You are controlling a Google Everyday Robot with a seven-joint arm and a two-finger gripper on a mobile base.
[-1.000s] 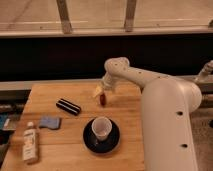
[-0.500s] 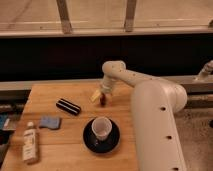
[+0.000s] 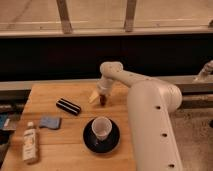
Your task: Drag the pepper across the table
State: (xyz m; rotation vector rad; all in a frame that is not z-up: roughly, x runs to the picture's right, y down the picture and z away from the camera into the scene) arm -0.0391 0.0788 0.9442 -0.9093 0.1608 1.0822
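Observation:
The pepper is a small dark red thing on the light wooden table, near its back edge at the middle. My gripper points down right over the pepper and hides its top. Whether it touches or holds the pepper does not show. A pale yellow finger of the gripper shows just left of the pepper.
A black bar with a white stripe lies left of the pepper. A white cup stands on a dark saucer in front of it. A blue sponge and a lying bottle are at the front left. My white arm covers the table's right side.
The bulky part of my arm has shifted left over the table's right side. The gripper stays by the pepper, which has hardly moved.

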